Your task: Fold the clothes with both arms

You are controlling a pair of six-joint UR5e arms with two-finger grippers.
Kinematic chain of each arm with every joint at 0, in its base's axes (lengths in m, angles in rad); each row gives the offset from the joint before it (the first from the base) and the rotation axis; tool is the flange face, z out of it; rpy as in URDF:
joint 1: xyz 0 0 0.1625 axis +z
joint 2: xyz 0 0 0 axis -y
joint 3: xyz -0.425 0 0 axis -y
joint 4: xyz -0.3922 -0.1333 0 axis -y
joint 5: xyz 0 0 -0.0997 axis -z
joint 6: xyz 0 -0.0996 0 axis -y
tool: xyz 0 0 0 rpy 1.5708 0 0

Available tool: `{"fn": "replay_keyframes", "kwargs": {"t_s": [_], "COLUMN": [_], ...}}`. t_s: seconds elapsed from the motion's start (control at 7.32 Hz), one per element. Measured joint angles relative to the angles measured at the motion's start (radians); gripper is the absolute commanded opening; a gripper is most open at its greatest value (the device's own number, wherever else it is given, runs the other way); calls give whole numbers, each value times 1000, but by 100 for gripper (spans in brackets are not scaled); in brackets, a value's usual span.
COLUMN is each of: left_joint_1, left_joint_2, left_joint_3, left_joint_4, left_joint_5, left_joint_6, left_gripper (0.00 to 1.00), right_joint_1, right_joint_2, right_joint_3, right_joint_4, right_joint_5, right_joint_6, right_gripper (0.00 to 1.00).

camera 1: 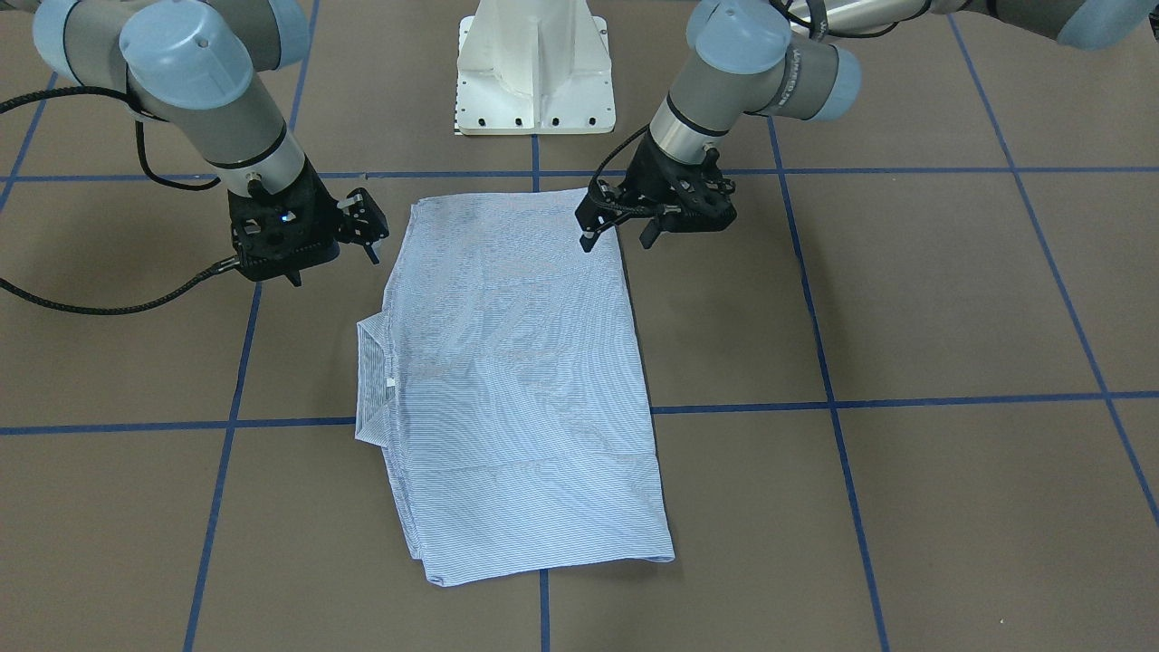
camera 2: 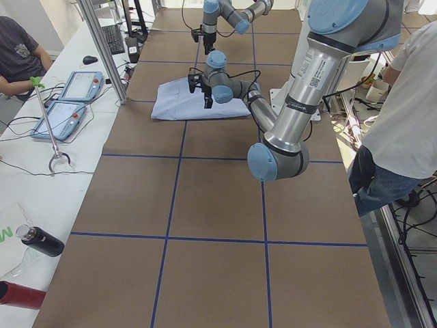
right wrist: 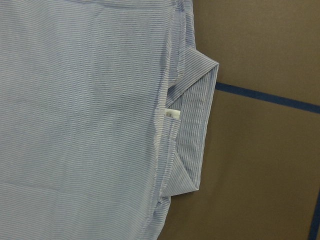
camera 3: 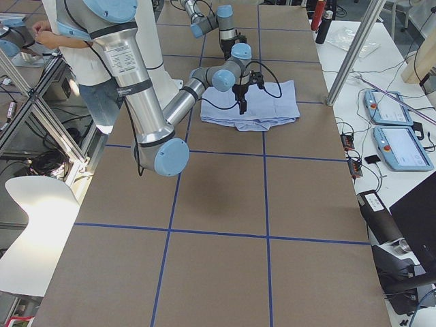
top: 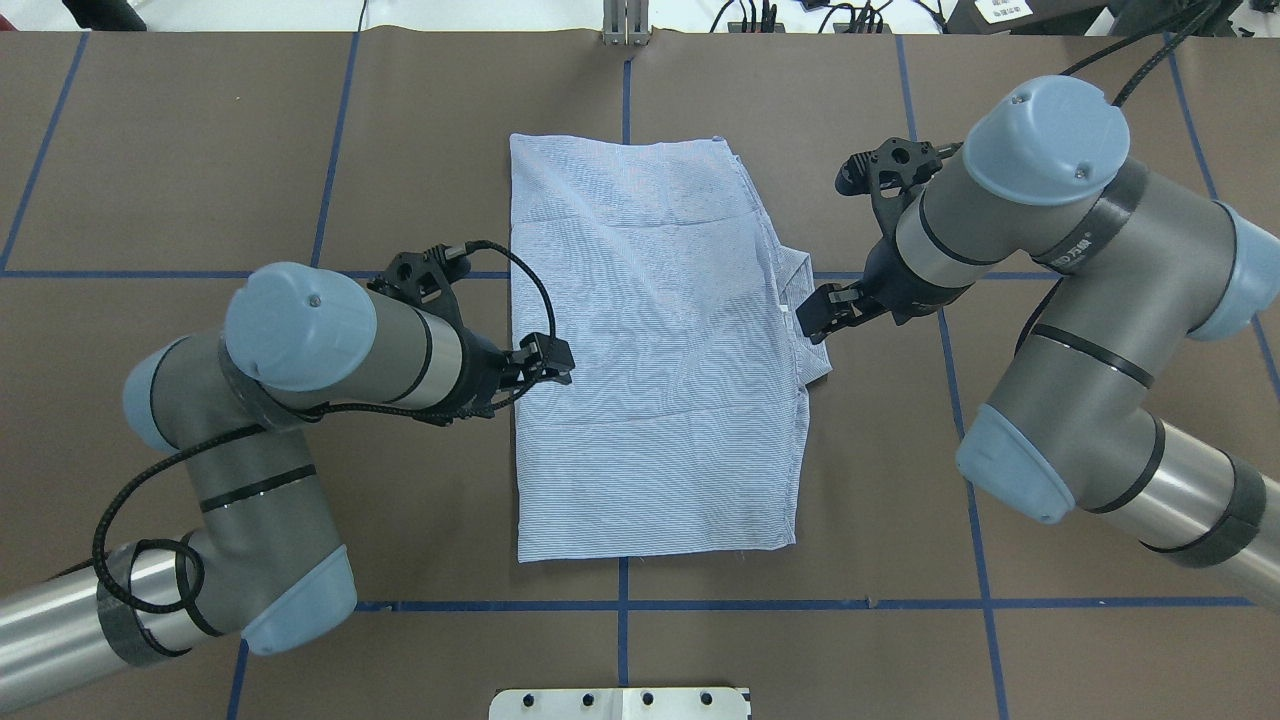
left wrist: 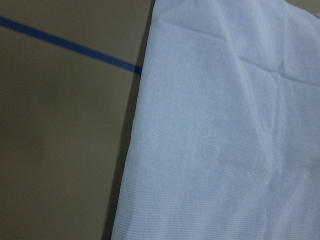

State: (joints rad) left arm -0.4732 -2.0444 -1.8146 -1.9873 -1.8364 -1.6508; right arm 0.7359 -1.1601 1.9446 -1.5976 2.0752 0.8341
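Note:
The clothes are one light blue striped shirt (camera 1: 516,380) (top: 650,350), folded into a flat rectangle in the middle of the table. Its collar (camera 1: 371,380) (right wrist: 197,125) and white neck label (right wrist: 172,113) stick out on the robot's right side. My left gripper (camera 1: 617,237) (top: 545,362) hovers open over the shirt's left edge, near the middle of that edge, with nothing in it. Beside the collar edge, my right gripper (camera 1: 333,270) (top: 820,318) hangs open and empty. The left wrist view shows only the shirt's edge (left wrist: 225,140) and brown table.
The white pedestal base (camera 1: 534,72) stands behind the shirt. Blue tape lines (top: 622,600) grid the brown table. A person (camera 2: 410,102) stands by the robot's side. Two tablets (camera 2: 68,102) and bottles (camera 2: 41,240) lie on the white side bench.

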Motion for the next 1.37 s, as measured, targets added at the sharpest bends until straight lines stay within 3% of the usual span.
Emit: {"fn": "replay_keyframes", "kwargs": {"t_s": [0.55, 1.37], "left_joint_1": [131, 194], "left_joint_2": [49, 66], "left_joint_3": [-12, -14], "left_joint_4": [6, 8], "left_joint_5": [54, 53], "left_joint_6": [-46, -53], "left_gripper": [88, 55], "right_joint_1": [-15, -18], "right_joint_2": [-61, -54], "right_joint_3": [33, 36], "right_joint_4": [134, 143], "right_joint_5": [62, 76], "right_joint_6": [130, 154], "right_gripper": [100, 100]}}
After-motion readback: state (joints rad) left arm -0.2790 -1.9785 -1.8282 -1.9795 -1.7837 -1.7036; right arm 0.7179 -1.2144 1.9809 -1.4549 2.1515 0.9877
